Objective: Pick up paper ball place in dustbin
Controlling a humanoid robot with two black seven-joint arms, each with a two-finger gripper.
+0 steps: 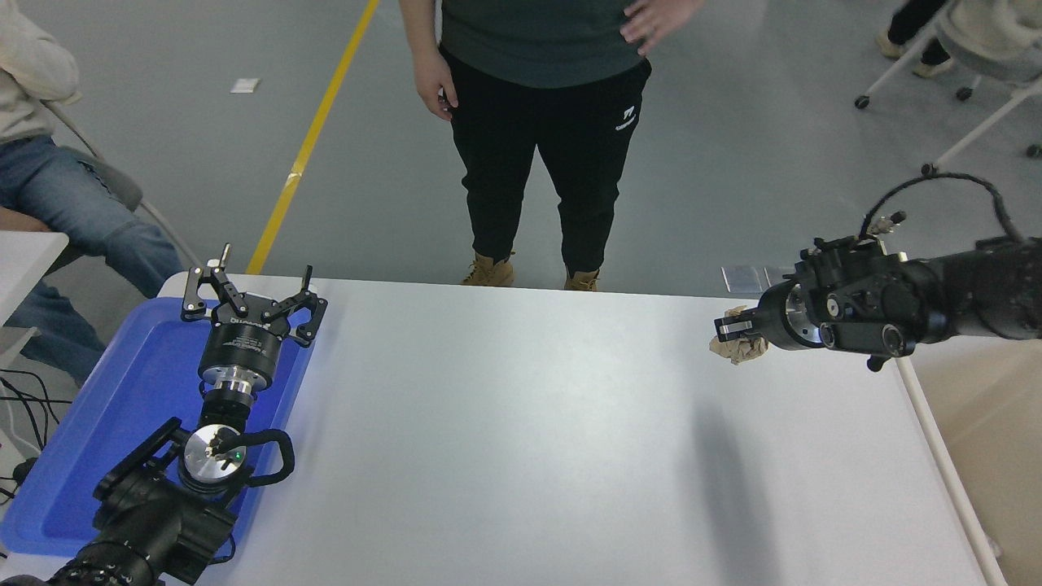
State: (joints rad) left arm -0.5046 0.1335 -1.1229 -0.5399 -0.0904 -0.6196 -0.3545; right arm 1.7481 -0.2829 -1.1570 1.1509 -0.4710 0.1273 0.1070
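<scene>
The tan paper ball (737, 347) hangs in the air above the table's right side, pinched by my right gripper (735, 329), which is shut on it. The right arm reaches in from the right edge, raised well above the table. The dustbin (948, 472) stands off the table's right edge, its white rim and beige inside partly visible below the arm. My left gripper (248, 295) is open and parked over the blue tray at the lower left.
A shallow blue tray (122, 391) lies at the table's left edge under the left arm. A person in dark clothes (537, 138) stands at the far side; another sits at the far left. The white table (505, 439) spreads between.
</scene>
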